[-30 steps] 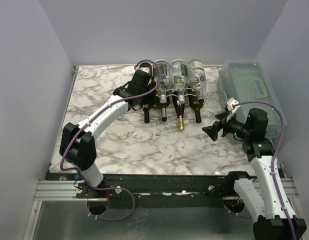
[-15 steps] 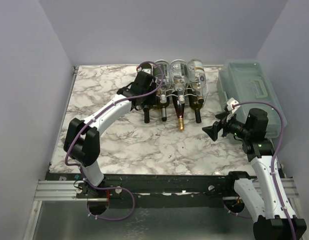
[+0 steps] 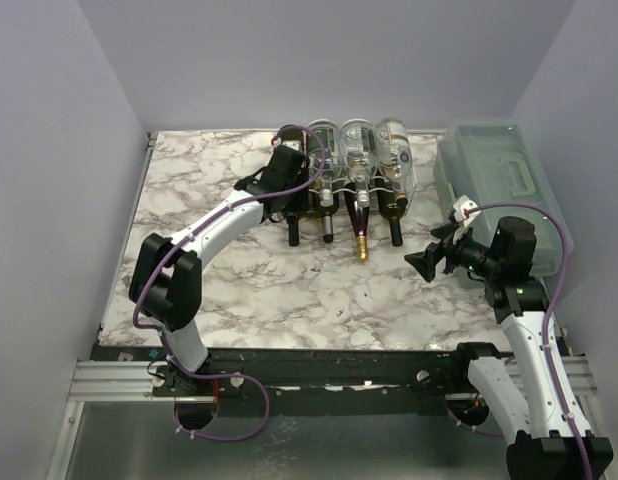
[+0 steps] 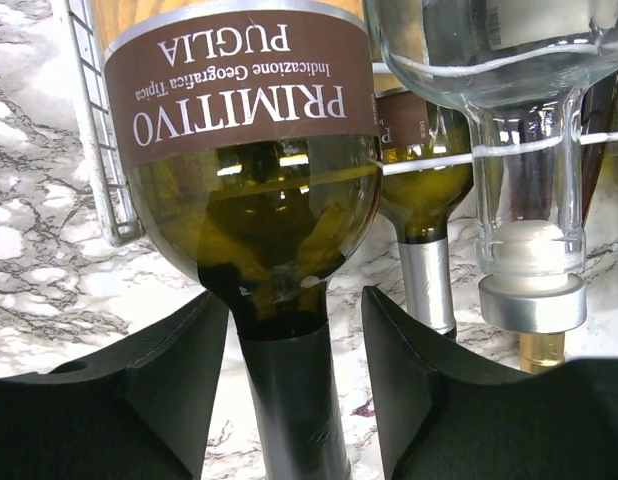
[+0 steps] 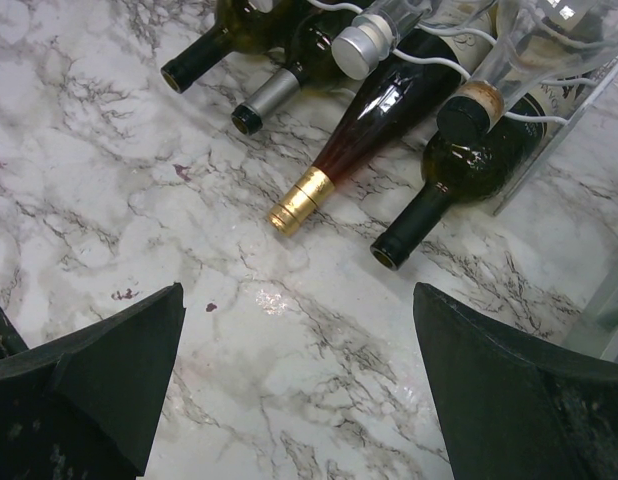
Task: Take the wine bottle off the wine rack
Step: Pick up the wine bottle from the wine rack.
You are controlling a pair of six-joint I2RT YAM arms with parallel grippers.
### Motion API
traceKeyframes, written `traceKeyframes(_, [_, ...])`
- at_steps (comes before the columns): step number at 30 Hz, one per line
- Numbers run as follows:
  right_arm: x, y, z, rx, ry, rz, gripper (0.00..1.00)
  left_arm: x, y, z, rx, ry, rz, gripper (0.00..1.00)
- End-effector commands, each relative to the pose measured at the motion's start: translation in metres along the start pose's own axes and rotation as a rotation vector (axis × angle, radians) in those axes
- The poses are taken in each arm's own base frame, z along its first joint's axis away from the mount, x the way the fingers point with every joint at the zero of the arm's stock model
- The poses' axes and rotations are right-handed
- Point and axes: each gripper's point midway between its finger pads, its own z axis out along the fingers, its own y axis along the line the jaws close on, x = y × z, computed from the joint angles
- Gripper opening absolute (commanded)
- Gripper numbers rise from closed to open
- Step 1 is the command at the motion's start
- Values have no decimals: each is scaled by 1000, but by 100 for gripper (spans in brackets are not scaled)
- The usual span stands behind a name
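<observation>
Wine bottle [image 4: 249, 200], dark green glass with a brown PRIMITIVO PUGLIA label, is lying at the left end of the white wire-grid rack [image 4: 94, 150], neck pointing toward the arms. Left tool [image 4: 294, 300] is straddling that neck, fingers standing apart on either side, not clamping. Clear glass bottle with silver cap [image 4: 524, 200] is lying just beside it on the right. Rack is sitting at the far edge of the marble surface [image 3: 279, 280]; bare marble is lying open before the necks. Right tool [image 5: 299, 290] is hanging spread wide near the translucent green-grey plastic box [image 3: 499, 175].
</observation>
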Motion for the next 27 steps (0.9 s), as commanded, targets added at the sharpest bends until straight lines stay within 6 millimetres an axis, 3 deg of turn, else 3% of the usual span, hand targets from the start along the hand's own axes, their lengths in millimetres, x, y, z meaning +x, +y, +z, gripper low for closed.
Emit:
traceKeyframes(1, [3,-7,0,34,1,-18,100,9,-1,12,9,22,-12,57])
traceKeyframes(19, [3,-7,0,36,2,-16,100,15,-1,17,14,31,-18,51])
traceKeyframes(27, [3,-8,0,38,1,-20,100,14,-1,15,18,27,-21,35])
